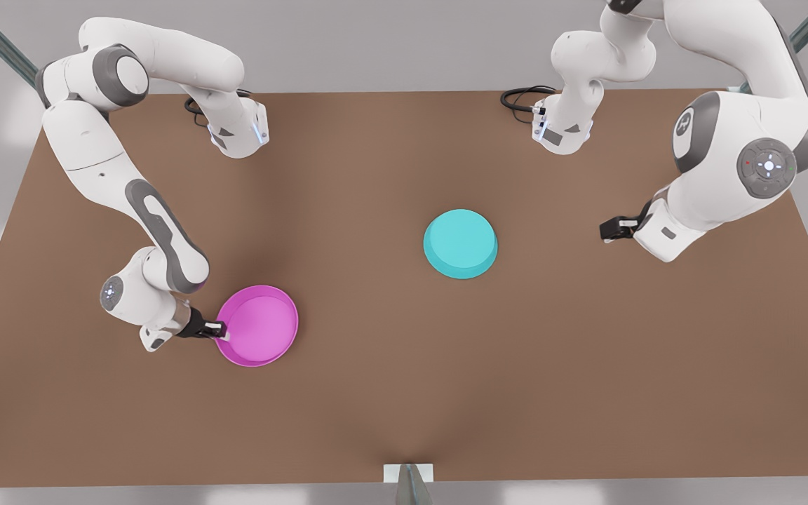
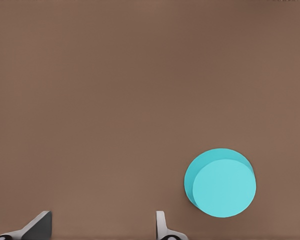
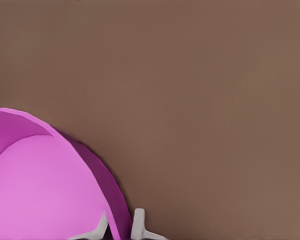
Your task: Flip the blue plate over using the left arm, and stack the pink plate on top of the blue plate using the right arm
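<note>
The blue plate [image 1: 460, 243] lies upside down on the brown table [image 1: 404, 393], a little toward the front view's right of the middle, with its flat plain underside facing up; in the left wrist view the same blue plate [image 2: 220, 182] is seen apart from the fingertips [image 2: 161, 226] of that arm. The pink plate [image 1: 258, 325] sits right way up, its lighter inside showing, at the front view's left and nearer to the table's front edge, well apart from the blue one. The right gripper [image 1: 222, 332] is at the pink plate's rim on the side away from the blue plate, and in the right wrist view its two fingertips [image 3: 138, 223] stand narrow on both sides of the rim of the pink plate [image 3: 45, 190], so it grips this rim. The left gripper [image 1: 604, 230] is at the front view's right, beside the blue plate but not touching it, with its fingers wide apart and holding nothing.
</note>
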`<state>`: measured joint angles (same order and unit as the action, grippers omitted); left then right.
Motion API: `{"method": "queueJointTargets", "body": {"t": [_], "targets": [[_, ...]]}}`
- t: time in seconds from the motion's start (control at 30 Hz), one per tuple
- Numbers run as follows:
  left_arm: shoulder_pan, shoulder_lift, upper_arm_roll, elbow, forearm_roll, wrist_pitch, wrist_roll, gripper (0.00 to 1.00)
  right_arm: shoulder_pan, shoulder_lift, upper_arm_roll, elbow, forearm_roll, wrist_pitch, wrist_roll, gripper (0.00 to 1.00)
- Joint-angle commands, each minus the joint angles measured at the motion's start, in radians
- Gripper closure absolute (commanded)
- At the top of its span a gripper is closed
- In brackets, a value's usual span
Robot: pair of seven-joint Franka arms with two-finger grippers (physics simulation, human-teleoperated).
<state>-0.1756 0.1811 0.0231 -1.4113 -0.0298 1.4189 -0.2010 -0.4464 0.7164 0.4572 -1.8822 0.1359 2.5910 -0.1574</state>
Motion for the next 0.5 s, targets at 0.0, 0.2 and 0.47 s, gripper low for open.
{"method": "queueJointTargets", "body": {"t": [0.0,0.2,0.47], "targets": [[-0.001,0.000,0.000,0.000,0.001,0.000,0.000,0.00,0.000,0.000,0.000,0.000,-0.001,0.000,0.001,0.79],[-0.001,0.001,0.001,0.003,0.002,-0.002,0.000,0.00,-0.006,-0.002,0.009,0.000,-0.001,0.000,0.001,0.79],[-0.001,0.001,0.000,0.003,0.004,-0.002,0.000,0.00,-0.100,-0.015,0.101,-0.018,-0.001,-0.023,0.002,0.79]]}}
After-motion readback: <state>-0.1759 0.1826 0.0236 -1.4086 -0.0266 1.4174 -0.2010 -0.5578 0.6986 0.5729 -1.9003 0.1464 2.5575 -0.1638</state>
